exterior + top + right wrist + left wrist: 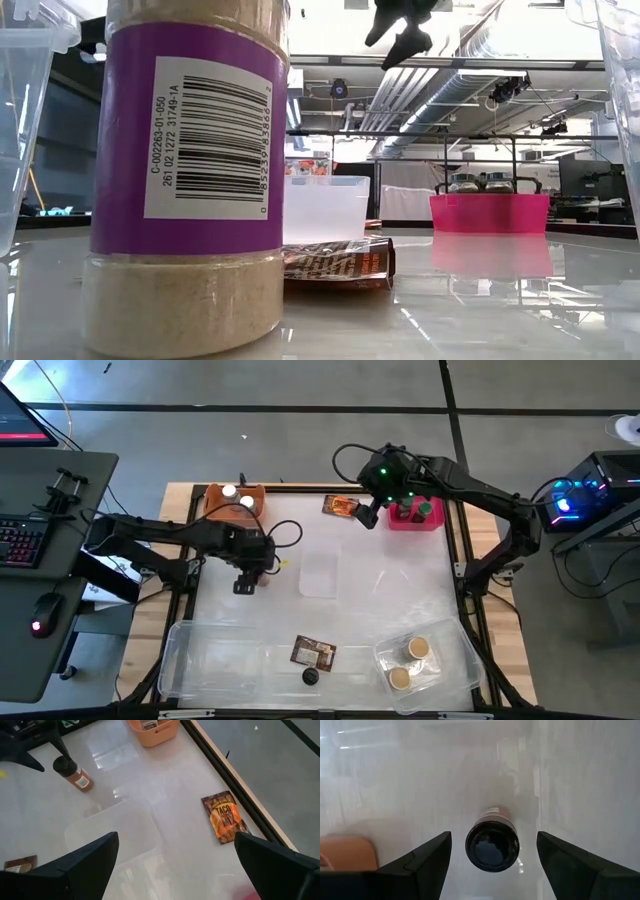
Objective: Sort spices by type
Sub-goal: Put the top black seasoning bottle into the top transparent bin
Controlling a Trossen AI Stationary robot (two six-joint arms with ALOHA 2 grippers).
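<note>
A spice jar [492, 847] with a black lid and red-brown contents stands upright on the white table. My left gripper [493, 836] points down over it, open, one finger on each side of the lid with a gap on both sides. The right wrist view also shows this jar [72, 772]. My right gripper [368, 515] hangs open and high above the far side, between a flat orange-brown packet [225, 817] and the pink bin [415, 512]. Another packet [313, 652] and a black-lidded jar [310, 676] lie near the front.
The orange bin [235, 500] at the far left holds white-lidded jars; the pink bin holds jars too. A large clear bin stands at the front left, and a clear container of two tan-lidded jars [410, 660] at the front right. A translucent white bin stands mid-table. A purple-labelled jar [185, 170] stands close to the low camera.
</note>
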